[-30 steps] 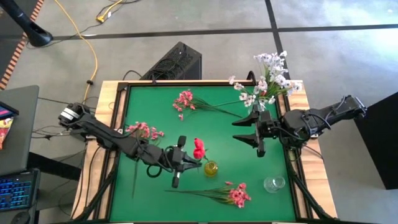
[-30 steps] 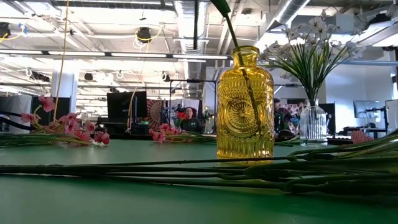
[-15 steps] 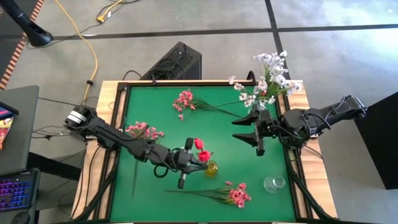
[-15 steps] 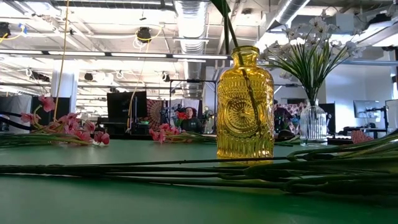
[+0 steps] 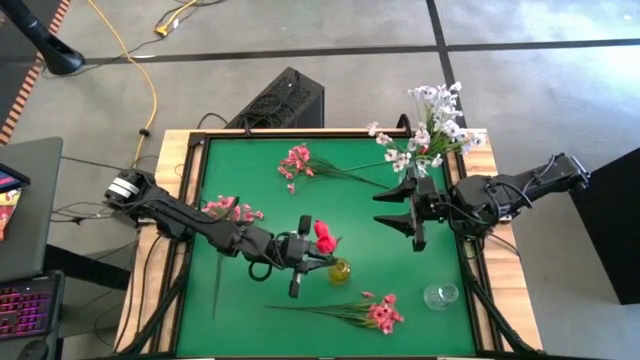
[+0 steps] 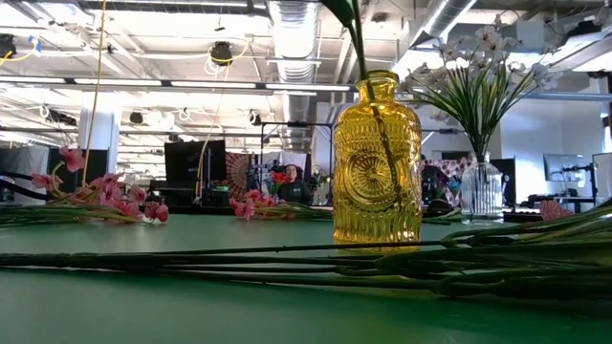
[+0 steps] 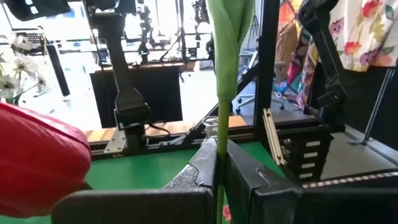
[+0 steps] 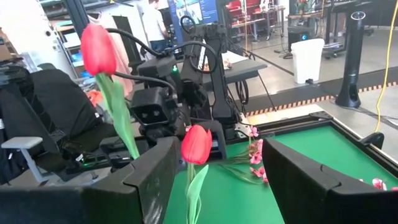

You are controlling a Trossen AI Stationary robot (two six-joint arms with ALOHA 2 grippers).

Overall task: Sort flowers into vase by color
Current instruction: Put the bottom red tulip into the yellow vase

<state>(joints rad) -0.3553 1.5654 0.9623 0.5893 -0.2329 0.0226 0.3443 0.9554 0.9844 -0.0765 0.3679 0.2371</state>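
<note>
I am seeing the left gripper (image 5: pixel 308 257) reaching to the middle of the green table (image 5: pixel 250 165), just beside the yellow vase (image 5: pixel 340 270), with a red flower (image 5: pixel 324 236) showing right at it above the vase; I cannot tell from above whether its fingers are closed. The right gripper (image 5: pixel 396 210) is hovering near the right edge with its fingers spread apart. Pink sprays are lying near the left edge (image 5: pixel 232 209), toward the far edge (image 5: pixel 297 162) and along the near edge (image 5: pixel 378 313). White flowers (image 5: pixel 428 128) are standing at the far right corner, and a clear glass vase (image 5: pixel 441 295) is sitting near the near right corner.
</note>
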